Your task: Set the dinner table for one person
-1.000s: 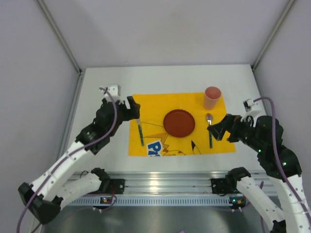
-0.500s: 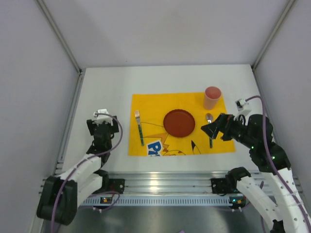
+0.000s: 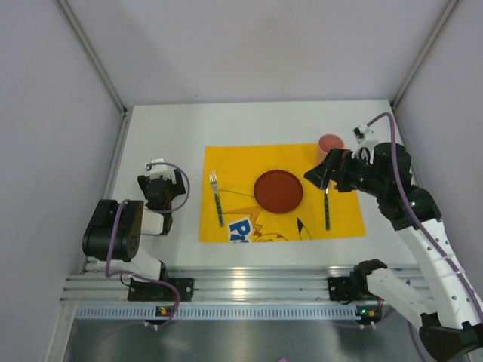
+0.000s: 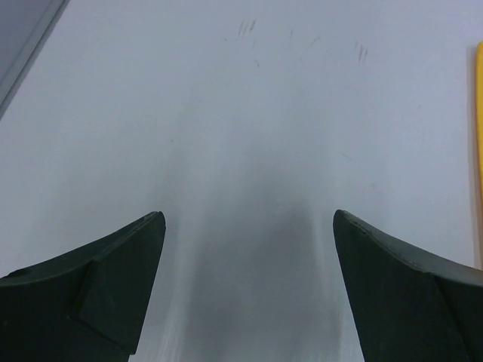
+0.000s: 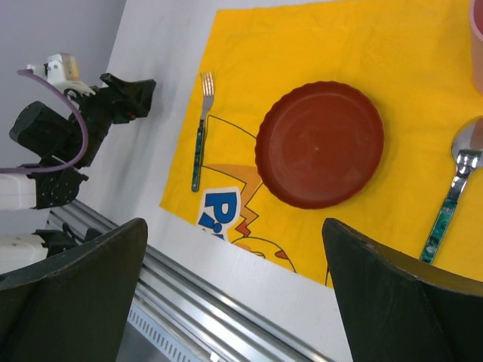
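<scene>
The white dinner table carries a yellow cartoon cloth. On the cloth lie a red plate, a fork to its left and a spoon to its right. A pink cup stands at the cloth's far right corner, partly hidden by my right gripper. That gripper is open, empty and raised above the cloth. In the right wrist view it looks down on the plate, fork and spoon. My left gripper is open and empty, low over bare table left of the cloth.
The ribbed aluminium rail runs along the near table edge and also shows in the right wrist view. Grey walls with metal posts close in the table on three sides. The cloth's edge shows at the right of the left wrist view.
My left arm has pulled back from the fork and folded down at the table's left. My right arm has moved back toward the cup.
</scene>
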You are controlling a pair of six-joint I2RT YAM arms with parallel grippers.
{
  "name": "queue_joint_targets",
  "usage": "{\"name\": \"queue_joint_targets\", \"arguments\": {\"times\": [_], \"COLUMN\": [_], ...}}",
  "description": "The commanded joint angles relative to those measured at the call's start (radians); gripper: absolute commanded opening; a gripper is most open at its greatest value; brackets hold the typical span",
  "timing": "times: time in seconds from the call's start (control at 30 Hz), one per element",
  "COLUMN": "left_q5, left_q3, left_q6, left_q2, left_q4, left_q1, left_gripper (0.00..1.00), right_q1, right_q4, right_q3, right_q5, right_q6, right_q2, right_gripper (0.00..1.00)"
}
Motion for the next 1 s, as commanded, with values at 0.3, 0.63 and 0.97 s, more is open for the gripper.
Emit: {"name": "queue_joint_targets", "arguments": {"times": [0.3,0.63,0.97], "left_q5": [0.054,0.054,0.054], "left_q3": [-0.004,-0.004,-0.004], "left_q6": [-0.018,-0.018,-0.017], "left_q2": [-0.01,-0.011,-0.011], "left_q4": [0.148,0.148,0.148], "left_q1": [0.006,0.006,0.006], "left_gripper": [0.99,0.99,0.98], "right_q1": [0.001,0.008,0.007], "right_q4": [0.075,0.225,0.212], "right_q3": [-0.02,-0.159,-0.12], "right_q5": [0.188,0.408,0.706], "right_q6": [0.07,0.013,-0.126], "right_q2": [0.047,-0.019,0.113], "right_gripper": [1.0,1.0,1.0]}}
